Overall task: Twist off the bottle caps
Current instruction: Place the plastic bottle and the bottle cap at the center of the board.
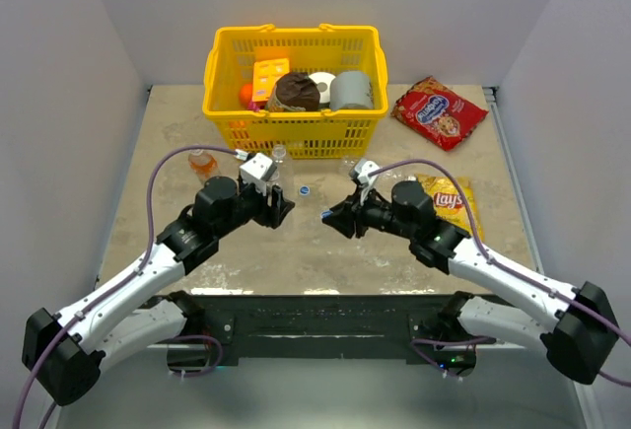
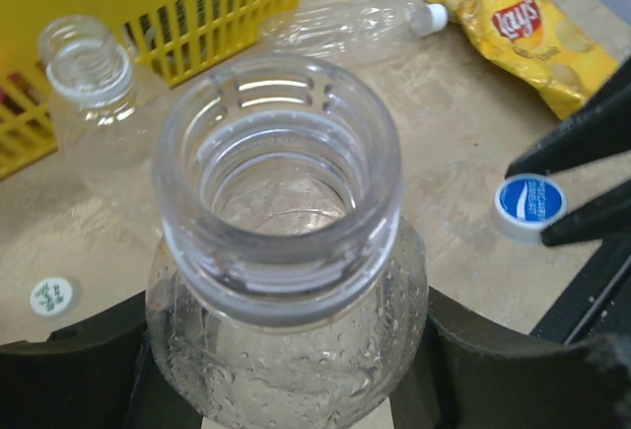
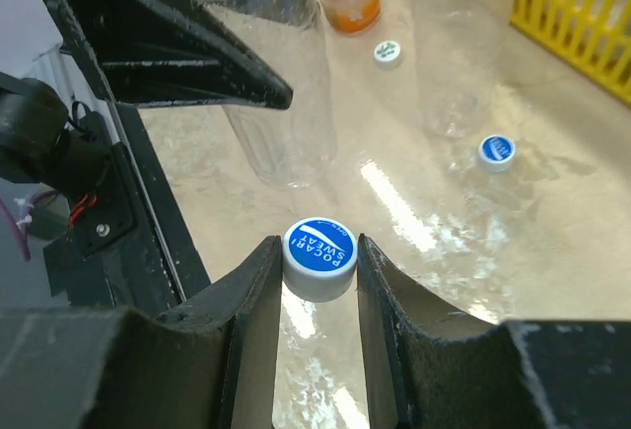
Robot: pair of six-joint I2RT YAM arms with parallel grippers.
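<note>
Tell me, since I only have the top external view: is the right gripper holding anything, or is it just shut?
Observer: It is holding something. In the right wrist view the right gripper is shut on a blue-faced cap, pinched between the two fingers well above the table.
Operator: And the bottle at the left gripper, is its cap on or off? From above I can't make out the neck.
Observer: Off. The left wrist view looks straight down on the clear bottle that the left gripper is shut on. Its threaded neck is open, with no cap on it.
</note>
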